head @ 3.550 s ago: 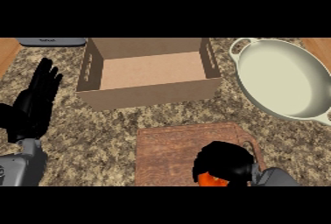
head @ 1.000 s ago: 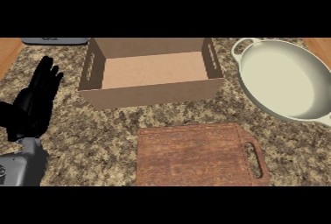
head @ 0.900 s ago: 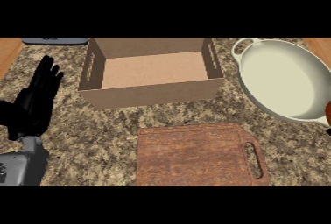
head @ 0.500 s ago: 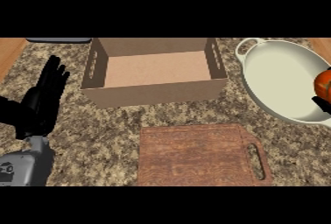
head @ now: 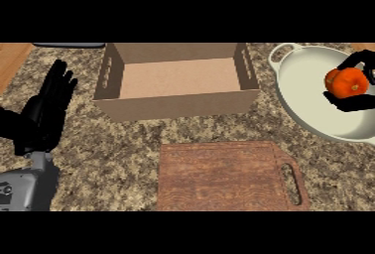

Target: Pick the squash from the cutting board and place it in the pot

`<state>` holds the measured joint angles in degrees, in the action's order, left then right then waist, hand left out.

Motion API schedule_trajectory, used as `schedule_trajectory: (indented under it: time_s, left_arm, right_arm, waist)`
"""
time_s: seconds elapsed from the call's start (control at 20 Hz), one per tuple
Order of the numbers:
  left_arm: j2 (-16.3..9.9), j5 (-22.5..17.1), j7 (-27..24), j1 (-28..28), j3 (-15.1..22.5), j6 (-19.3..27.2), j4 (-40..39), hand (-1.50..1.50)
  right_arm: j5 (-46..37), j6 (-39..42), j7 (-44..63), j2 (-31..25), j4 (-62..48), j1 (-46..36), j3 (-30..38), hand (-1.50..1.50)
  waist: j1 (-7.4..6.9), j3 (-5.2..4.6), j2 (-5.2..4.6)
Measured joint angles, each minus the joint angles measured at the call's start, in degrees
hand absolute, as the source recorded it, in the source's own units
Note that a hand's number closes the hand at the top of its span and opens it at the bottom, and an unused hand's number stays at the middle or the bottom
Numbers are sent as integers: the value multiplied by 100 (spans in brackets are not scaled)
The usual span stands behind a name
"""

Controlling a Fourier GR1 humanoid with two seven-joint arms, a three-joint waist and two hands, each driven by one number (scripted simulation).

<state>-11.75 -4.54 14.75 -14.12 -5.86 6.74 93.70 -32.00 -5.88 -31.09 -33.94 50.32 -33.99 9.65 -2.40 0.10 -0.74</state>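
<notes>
The orange squash hangs over the inside of the cream pot at the right. My right hand comes in from the right edge, its black fingers curled round the squash. The brown wooden cutting board lies bare at the lower middle. My left hand rests open at the left edge, fingers up.
An open cardboard box stands at the upper middle, between my left hand and the pot. A dark object shows at the top left. The counter's wooden edge runs down the far left.
The squash has left the cutting board. My right hand carried it out of view to the right, then in over the pot. The left hand barely shifted.
</notes>
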Motion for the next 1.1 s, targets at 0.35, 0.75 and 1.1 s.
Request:
schedule_trajectory:
  time_s: [0.35, 0.75, 1.1]
  left_arm:
    - [79, 68, -70, -110, 52, 30, -131, 0]
    - [88, 53, -124, -11, 34, -6, -92, 0]
    - [71, 33, -175, -89, -31, -21, -180, 0]
  right_arm:
    - [-102, 400, -208, 234, -1852, -865, -17, -150]
    - [597, 1669, -1024, 309, -2909, -1347, 514, -150]
    - [1359, 2744, -1126, -177, -3599, -1677, 1261, -150]
  waist:
    - [-41, 4, -28]
    - [-24, 10, -29]
    - [-17, 12, -44]
